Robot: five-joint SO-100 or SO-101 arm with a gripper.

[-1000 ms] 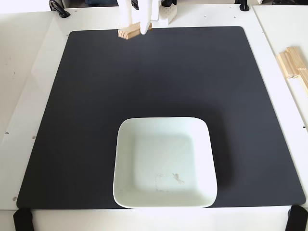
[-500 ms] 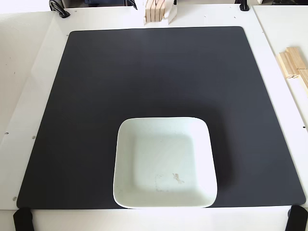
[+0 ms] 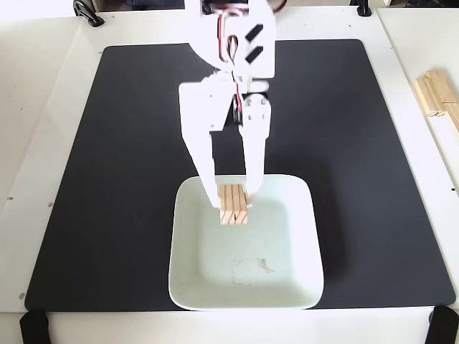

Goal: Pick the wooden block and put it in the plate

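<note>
One fixed view is given, looking down on a white surface (image 3: pixel 43 107) covered for the most part by a black mat (image 3: pixel 122 179). Nearest the camera, at the mat's near edge, the plate (image 3: pixel 287 287) is seen: a large white square dish with rounded corners and a raised rim, with a faint scuff mark on its base toward the near side.

Over the far part of the plate the wooden block (image 3: pixel 234 204) is held. It is shown as a small light-tan bar, far smaller than the plate, with dark grooved lines along its face. Its long axis and its grooves are pointed roughly from the plate's far rim toward its near rim, with a slight tilt. Whether it is touching the plate's base cannot be told.

The tool (image 3: pixel 233 206) is closed on the block, one white finger pressed against each long side, left and right in the view. Beyond the plate's far rim, the white arm (image 3: pixel 226 100) is stretched over the mat up to the far edge of the picture.

Well to the right of the plate, off the mat, pale wooden sticks (image 3: pixel 437 97) are piled on the surface.
</note>
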